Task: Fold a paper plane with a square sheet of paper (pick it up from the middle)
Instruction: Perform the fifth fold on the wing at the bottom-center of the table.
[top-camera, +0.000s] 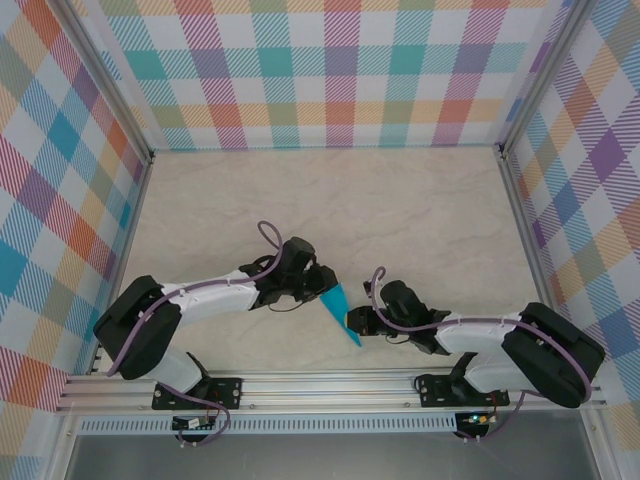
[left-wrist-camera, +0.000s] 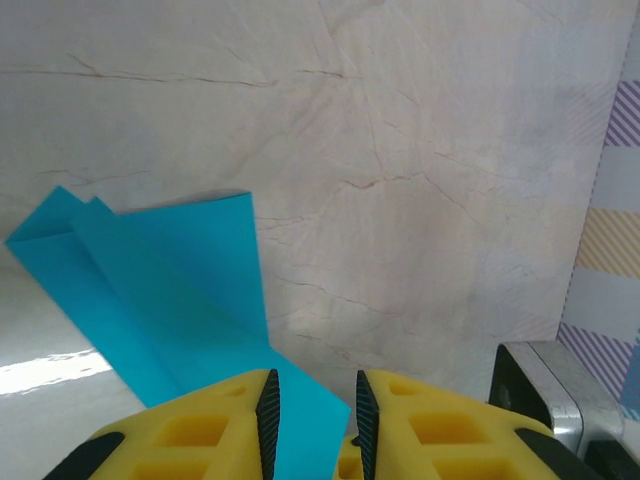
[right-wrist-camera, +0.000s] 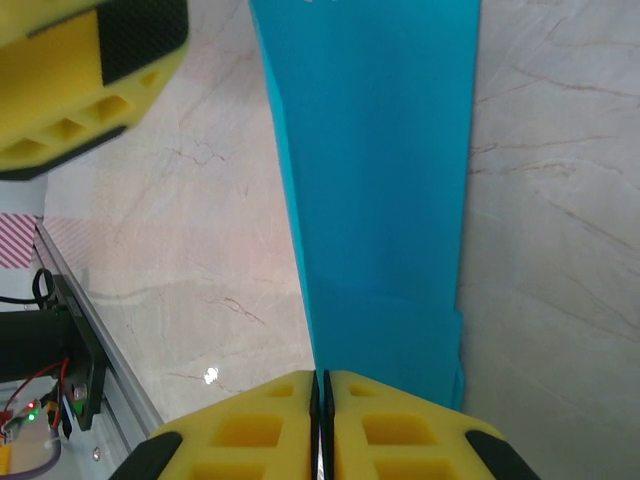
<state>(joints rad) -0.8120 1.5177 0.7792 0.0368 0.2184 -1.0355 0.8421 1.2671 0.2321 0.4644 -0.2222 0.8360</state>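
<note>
Teal paper, folded into a narrow plane (top-camera: 341, 312), is located between the two grippers, near the front centre of the table (top-camera: 400, 200). In the top view its wide end is directed at the left gripper (top-camera: 325, 284) and its sharp tip towards the rail (top-camera: 330, 385) at the near edge.

The right gripper (top-camera: 353, 323) is clamped on the plane. In the right wrist view the yellow pads are nearly together with a thin gap. The plane (right-wrist-camera: 380, 180) rises from the seam of the right gripper (right-wrist-camera: 320, 380), with its left edge in line with that seam. One left finger (right-wrist-camera: 70, 90) is seen up and to the left of the plane, apart from it.

The left gripper (left-wrist-camera: 313, 405) is set with its jaws a narrow gap apart. One end of the plane (left-wrist-camera: 170, 290) lies beneath that gap; contact with either pad cannot be determined. Layered folds are seen at the plane's far left corner in this view. Whether the plane touches the table cannot be determined.

Open table is available beyond the grippers and to both sides, up to the plaid walls (top-camera: 340, 80). To the front, room is limited: the rail lies near the tip.
</note>
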